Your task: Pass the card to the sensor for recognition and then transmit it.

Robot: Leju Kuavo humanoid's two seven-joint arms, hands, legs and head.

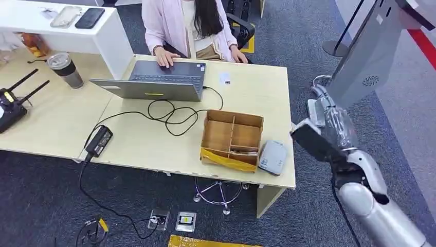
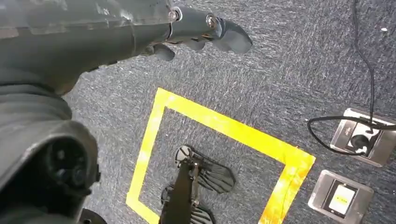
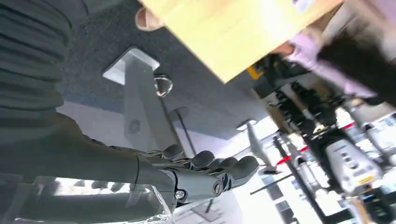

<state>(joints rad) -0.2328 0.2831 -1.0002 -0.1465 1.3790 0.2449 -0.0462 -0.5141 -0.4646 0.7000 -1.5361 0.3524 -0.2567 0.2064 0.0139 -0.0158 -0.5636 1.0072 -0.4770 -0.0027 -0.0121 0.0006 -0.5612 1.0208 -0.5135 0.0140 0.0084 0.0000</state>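
No card lay against the inside of my right hand (image 1: 325, 109). The right wrist view showed the fingers (image 3: 219, 165) stretched out together over nothing, so I took the hand as empty. That hand hung off the right end of the desk (image 1: 257, 98), well apart from the grey sensor (image 1: 272, 157). The sensor lay flat at the desk's near right corner, just beside a cardboard box (image 1: 232, 139) with dividers. To the right of my hand stood a slanted grey kiosk (image 1: 367, 56). At the far side a person (image 1: 185, 25) sat with one hand at an open laptop (image 1: 159, 80), its cable looping across the desktop. My left hand (image 2: 201, 28) hung low over the carpet, loose and holding nothing, above a square of yellow tape (image 2: 224, 126).
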